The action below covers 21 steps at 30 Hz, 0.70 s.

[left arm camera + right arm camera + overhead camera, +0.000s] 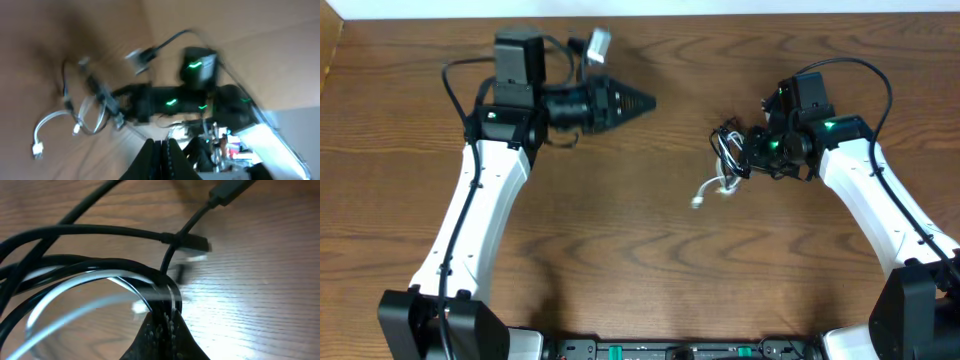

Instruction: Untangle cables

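The cables hang in a small tangle (pixel 725 148) from my right gripper, right of the table's middle. The black cable (pixel 100 232) loops over the white cable (pixel 75 287), whose plug end (pixel 698 203) trails toward the front. My right gripper (pixel 740 153) points left into the tangle and is shut on a bundle of black and white strands (pixel 162 311). Up and to the left, well clear of the tangle, my left gripper (pixel 646 102) hangs over the wood with its tip pointing right, shut and empty (pixel 161 150). The left wrist view shows the tangle (pixel 92 107) blurred, beside the right arm.
The wooden table (pixel 620 250) runs to a pale far edge (pixel 720 8) and a left edge (pixel 328 60). A silver plug (pixel 597 43) on the left arm's own thick lead sticks up behind that gripper. Both arm bases stand at the front corners.
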Each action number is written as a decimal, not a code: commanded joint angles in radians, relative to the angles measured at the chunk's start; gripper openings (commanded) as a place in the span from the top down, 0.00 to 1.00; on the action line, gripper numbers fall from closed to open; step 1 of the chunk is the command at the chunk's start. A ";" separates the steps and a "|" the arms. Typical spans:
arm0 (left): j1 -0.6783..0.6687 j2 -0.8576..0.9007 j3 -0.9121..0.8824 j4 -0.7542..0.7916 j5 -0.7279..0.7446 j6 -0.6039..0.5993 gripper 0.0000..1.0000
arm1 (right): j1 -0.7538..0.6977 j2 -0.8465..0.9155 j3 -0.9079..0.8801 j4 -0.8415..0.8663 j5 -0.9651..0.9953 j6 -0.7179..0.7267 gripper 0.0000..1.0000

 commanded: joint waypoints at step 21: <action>-0.123 0.121 -0.002 -0.139 -0.429 0.261 0.63 | 0.061 0.005 0.004 -0.050 0.238 -0.022 0.48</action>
